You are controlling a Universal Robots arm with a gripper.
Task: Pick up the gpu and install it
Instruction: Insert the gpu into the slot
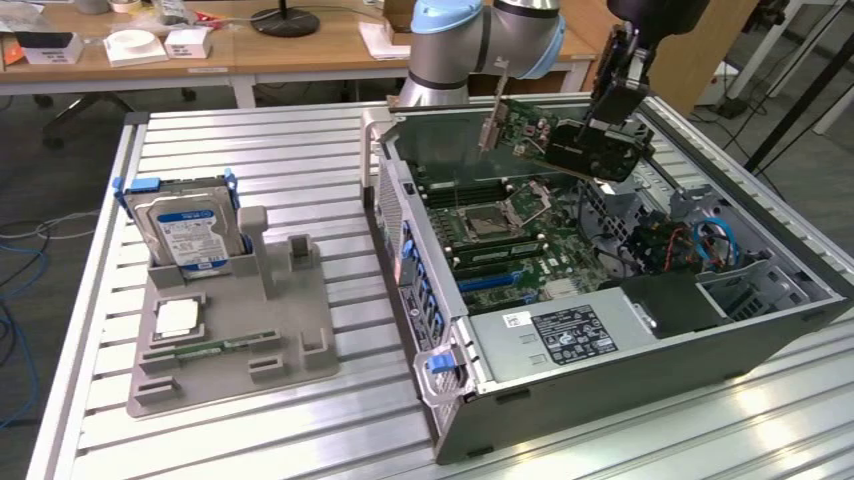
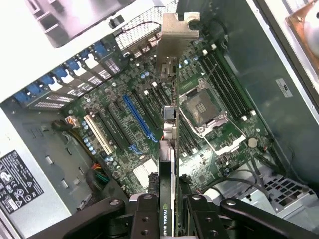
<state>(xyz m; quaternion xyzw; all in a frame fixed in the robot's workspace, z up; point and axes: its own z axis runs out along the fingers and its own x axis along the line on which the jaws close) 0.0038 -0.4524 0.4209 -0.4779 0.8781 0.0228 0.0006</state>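
Observation:
The gpu (image 1: 531, 122), a green-and-dark circuit card with a silvery bracket on one end, hangs in the air over the open computer case (image 1: 400, 250). My gripper (image 1: 594, 145) is shut on the card's end away from the bracket. In the wrist view the gpu (image 2: 169, 124) stands edge-on between my fingers (image 2: 144, 216), bracket end farthest from the camera, well above the motherboard (image 2: 219, 139). A long blue expansion slot (image 2: 138, 119) lies on the board beside the card's line, apart from it. That blue slot (image 1: 501, 282) sits low in the case, near the power supply.
A grey power supply (image 1: 561, 335) fills the case's near corner. On the exterior view's left, a grey fixture (image 1: 287, 330) holds an upright hard drive (image 1: 194, 230), a small chip (image 1: 178, 318) and a green memory stick (image 1: 214, 350). The slatted metal table (image 1: 267, 160) carries everything.

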